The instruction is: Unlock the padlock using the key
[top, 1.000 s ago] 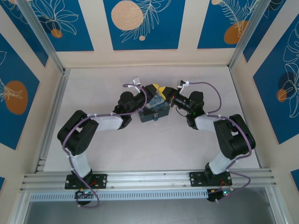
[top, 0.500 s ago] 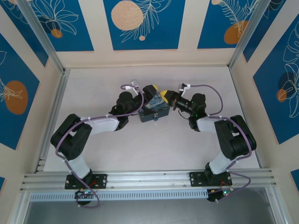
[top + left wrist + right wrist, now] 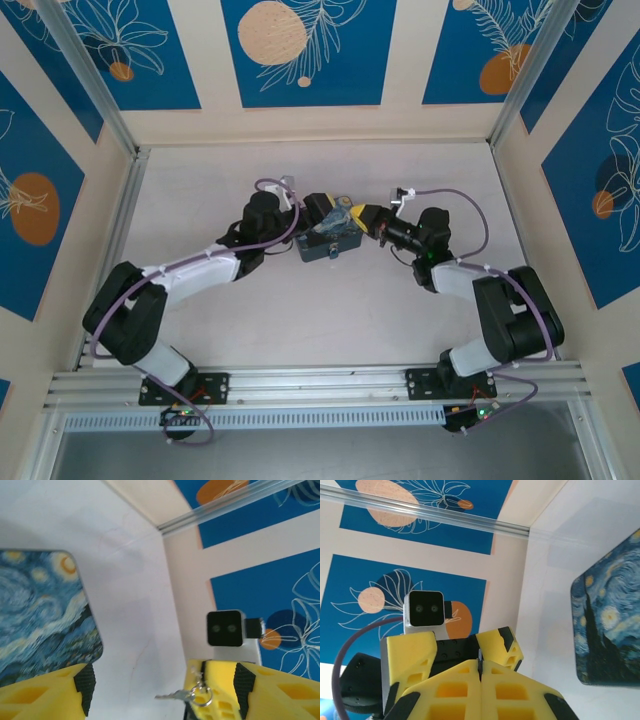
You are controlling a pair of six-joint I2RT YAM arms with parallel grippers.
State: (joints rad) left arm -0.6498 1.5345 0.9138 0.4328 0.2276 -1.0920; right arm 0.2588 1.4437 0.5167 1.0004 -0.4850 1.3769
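The key point(image 3: 175, 696), thin and grey with a small ring point(image 3: 203, 698), sticks sideways out of my right gripper point(image 3: 207, 680), whose yellow fingers are shut on it. My left gripper point(image 3: 165, 687) stands open, drawn back to the left from that fingertip and key, touching neither. In the right wrist view the right gripper point(image 3: 480, 667) is pressed shut on a thin metal sliver. From above, the left gripper point(image 3: 322, 207) and right gripper point(image 3: 358, 214) face each other above the swirl-painted box point(image 3: 328, 238). The padlock point(image 3: 335, 253) is a tiny shape on the box's front face.
The box lid point(image 3: 40, 615) lies below and to the left in the left wrist view. The back wall point(image 3: 310, 125) rises close behind the box. Metal rails point(image 3: 110, 230) run along the table's left side and near edge.
My left gripper has gone from shut to open and let go of the key, which stays in the right gripper. The left arm has drawn back to the left, and the right gripper has drawn slightly right.
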